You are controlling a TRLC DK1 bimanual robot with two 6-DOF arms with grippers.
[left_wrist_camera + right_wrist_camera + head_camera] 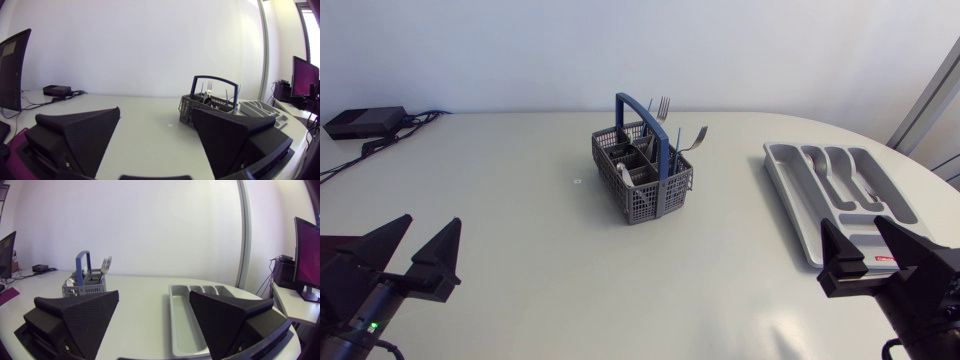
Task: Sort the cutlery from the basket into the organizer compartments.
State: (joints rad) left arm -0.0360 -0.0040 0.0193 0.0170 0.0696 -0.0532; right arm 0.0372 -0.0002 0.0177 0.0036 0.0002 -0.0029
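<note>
Pale surface (500, 190), basket (655, 200) mid-frame, organizer (790, 190) right; left claw (430, 225) and right claw (853, 226) gape empty; best lift one fork (662, 106) vertically.

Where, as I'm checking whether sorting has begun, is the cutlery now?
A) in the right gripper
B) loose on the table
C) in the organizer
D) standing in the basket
D: the forks stand in the basket, no cutlery shows in the organizer, and the left gripper and right gripper are open, holding nothing.
</note>
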